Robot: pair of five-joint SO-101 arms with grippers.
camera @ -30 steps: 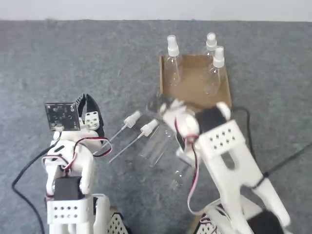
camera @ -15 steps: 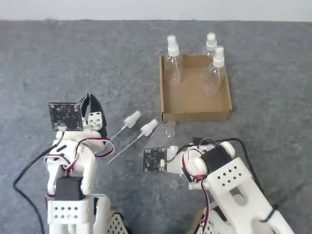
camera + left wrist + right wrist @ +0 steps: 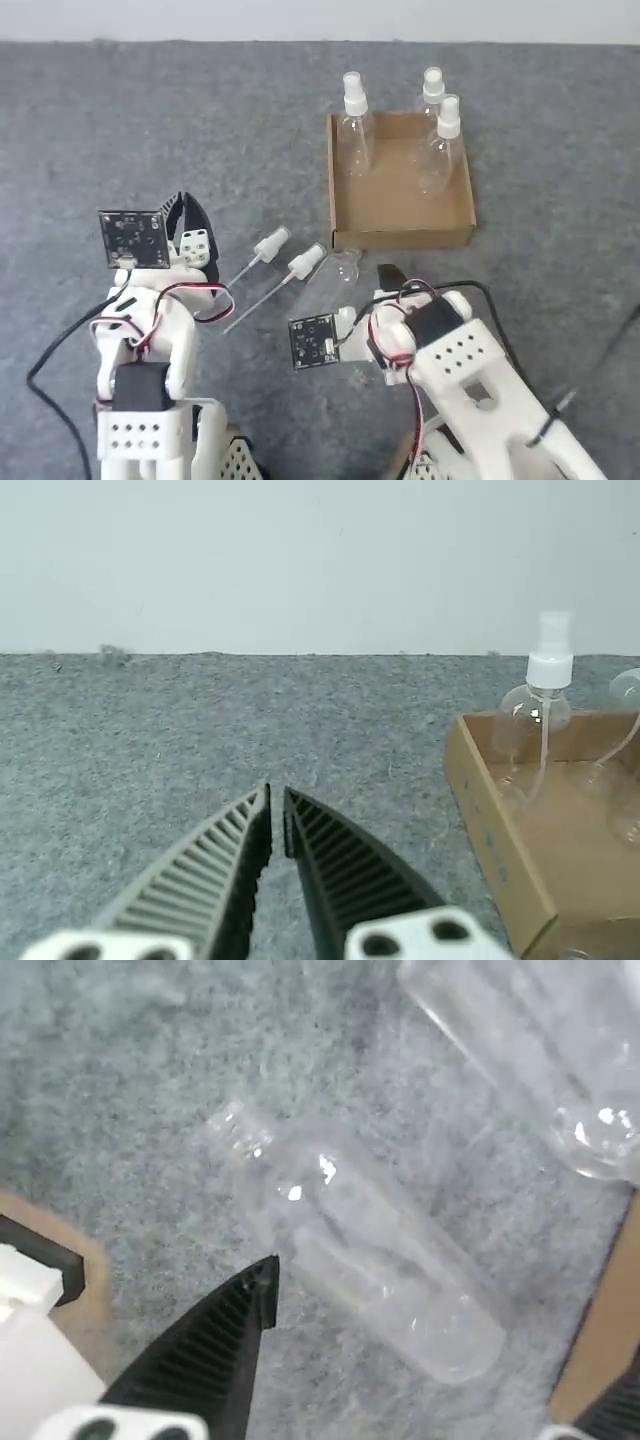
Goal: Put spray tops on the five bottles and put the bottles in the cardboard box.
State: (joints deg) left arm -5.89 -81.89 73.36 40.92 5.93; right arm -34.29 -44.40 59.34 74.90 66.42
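Note:
Three clear bottles with white spray tops (image 3: 355,95) stand in the cardboard box (image 3: 400,205), and more than one such bottle (image 3: 540,715) shows in the left wrist view. Two loose spray tops (image 3: 272,243) (image 3: 305,262) with long tubes lie on the carpet in front of the box. Beside them lies a capless bottle (image 3: 338,270). Another capless bottle (image 3: 340,1220) lies on the carpet between the fingers of my right gripper (image 3: 450,1320), which is open just above it. My left gripper (image 3: 277,825) is shut and holds nothing, off to the left of the spray tops.
Grey carpet covers the whole table. The box's near wall (image 3: 495,830) stands to the right of my left gripper. The right arm's wrist camera board (image 3: 313,342) hangs low over the carpet in front of the loose spray tops.
The right arm has pulled back from the box's front edge, turned and dropped low over a lying capless bottle. The left arm has barely shifted.

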